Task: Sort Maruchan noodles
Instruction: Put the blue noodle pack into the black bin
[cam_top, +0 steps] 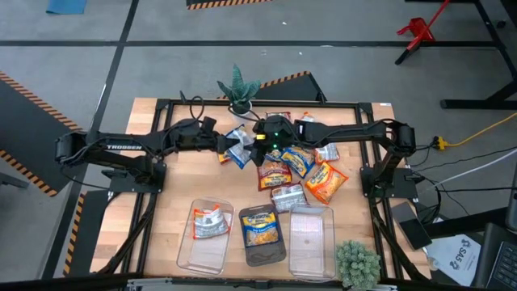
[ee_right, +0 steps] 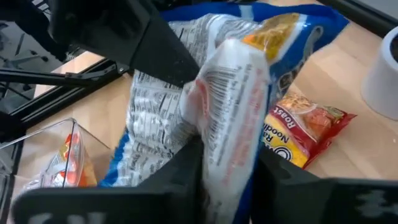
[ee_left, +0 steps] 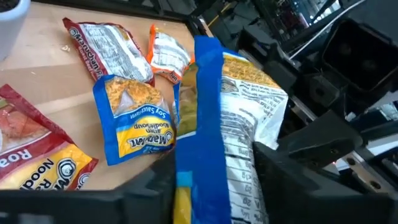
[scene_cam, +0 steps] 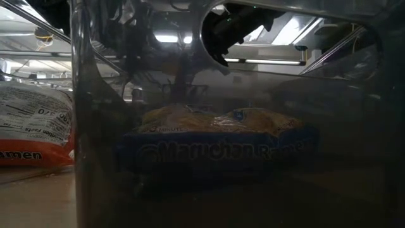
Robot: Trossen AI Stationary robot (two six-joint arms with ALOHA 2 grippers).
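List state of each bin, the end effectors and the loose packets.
left bin: holds one orange packet
middle bin: holds one blue-and-yellow packet
right bin: no packet inside
left end effector: closing on blue packet
right end effector: shut on pale packet
loose packets: unsorted pile behind bins

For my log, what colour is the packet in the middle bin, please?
Blue and yellow noodle packet, clearest in the high view.

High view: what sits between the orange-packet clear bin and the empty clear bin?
A third rectangular plastic bin holding a blue-and-yellow noodle packet; high view.
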